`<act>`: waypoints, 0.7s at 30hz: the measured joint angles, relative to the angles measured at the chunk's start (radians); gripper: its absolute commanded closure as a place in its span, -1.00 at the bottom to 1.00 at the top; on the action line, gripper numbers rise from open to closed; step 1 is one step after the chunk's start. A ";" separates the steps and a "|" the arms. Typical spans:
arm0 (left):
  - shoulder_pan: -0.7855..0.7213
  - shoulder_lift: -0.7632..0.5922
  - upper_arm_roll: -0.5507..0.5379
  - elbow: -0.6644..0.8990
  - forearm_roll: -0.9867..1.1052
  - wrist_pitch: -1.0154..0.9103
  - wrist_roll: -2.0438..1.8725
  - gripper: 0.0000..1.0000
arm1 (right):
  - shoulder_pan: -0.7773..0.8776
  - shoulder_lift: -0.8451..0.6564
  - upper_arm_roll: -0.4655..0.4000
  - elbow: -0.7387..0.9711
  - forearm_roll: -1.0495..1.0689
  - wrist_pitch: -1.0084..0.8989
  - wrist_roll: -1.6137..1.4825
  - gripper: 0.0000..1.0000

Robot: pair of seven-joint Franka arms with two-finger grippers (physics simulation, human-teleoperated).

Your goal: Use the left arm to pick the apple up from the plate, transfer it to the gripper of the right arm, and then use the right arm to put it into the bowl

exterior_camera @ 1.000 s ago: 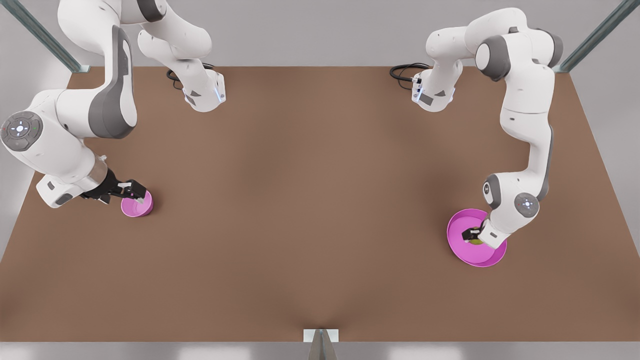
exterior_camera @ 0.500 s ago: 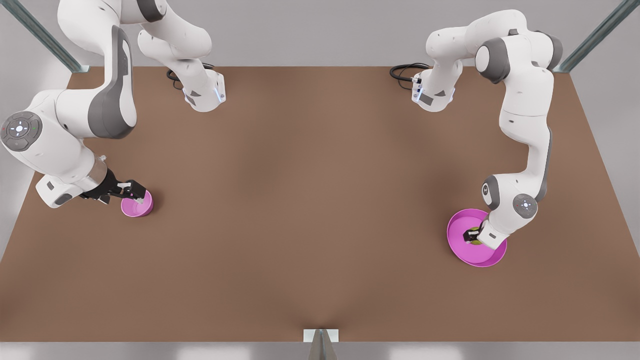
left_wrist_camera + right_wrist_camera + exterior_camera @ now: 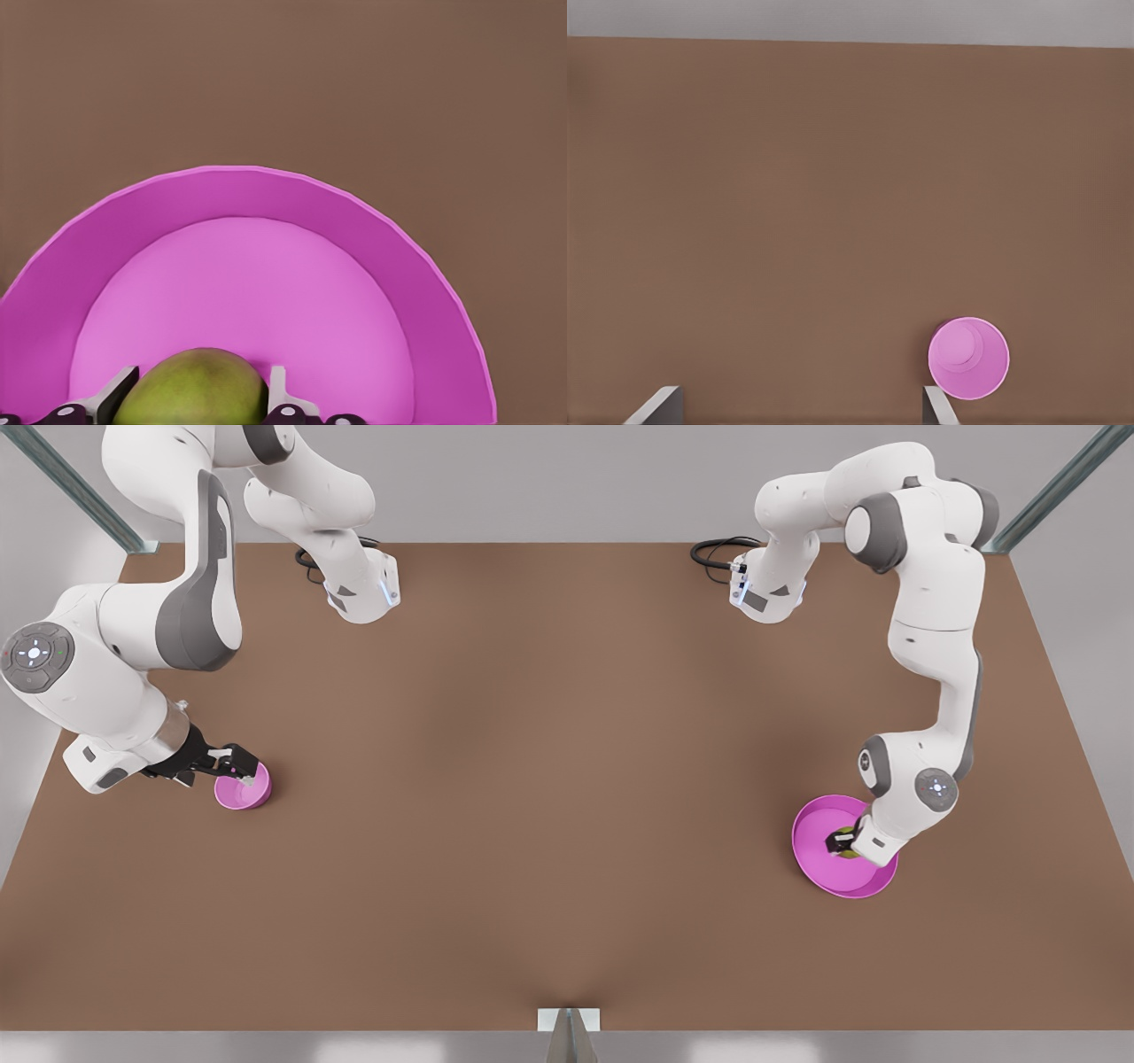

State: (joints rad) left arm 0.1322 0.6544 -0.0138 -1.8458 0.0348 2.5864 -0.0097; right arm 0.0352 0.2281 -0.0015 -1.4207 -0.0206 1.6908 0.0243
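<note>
The left gripper point(image 3: 842, 843) is down inside the plate point(image 3: 819, 868), at the front view's right. In the left wrist view its two fingers point(image 3: 113, 396) stand apart on either side of the apple point(image 3: 192, 390), close against the fruit; whether they press on it I cannot tell. The apple sits on the plate's flat floor, between the fingers, and the far rim of the plate point(image 3: 266, 186) curves round beyond it. Past that rim lies the bare brown table point(image 3: 283, 80).

Well apart, at the front view's left, the right gripper point(image 3: 241, 769) hangs just over the far edge of the bowl point(image 3: 239, 795). In the right wrist view its fingers point(image 3: 935, 403) are spread wide, nothing between them, with the bowl point(image 3: 968, 358) just beyond one fingertip.
</note>
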 measured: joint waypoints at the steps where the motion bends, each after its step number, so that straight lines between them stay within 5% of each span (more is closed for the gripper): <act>1: 0.001 0.000 0.000 0.000 0.000 0.000 0.000 -0.52 | 0.000 0.000 0.000 0.000 0.000 0.000 0.000 -1.00; 8: -0.001 -0.081 -0.004 -0.002 0.004 -0.030 0.001 -0.45 | 0.000 0.000 0.000 0.000 0.000 0.000 0.000 -1.00; 13: -0.005 -0.300 -0.178 0.027 -0.095 -0.240 0.031 -0.42 | -0.001 0.000 0.000 0.001 0.000 0.000 0.000 -1.00; 21: -0.024 -0.302 -0.358 0.073 -0.424 -0.441 0.141 -0.42 | 0.010 0.001 0.001 0.002 0.107 -0.002 0.005 -1.00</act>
State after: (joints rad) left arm 0.1079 0.3524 -0.3722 -1.7730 -0.3892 2.1456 0.1309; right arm 0.0455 0.2289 -0.0002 -1.4188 0.0861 1.6889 0.0297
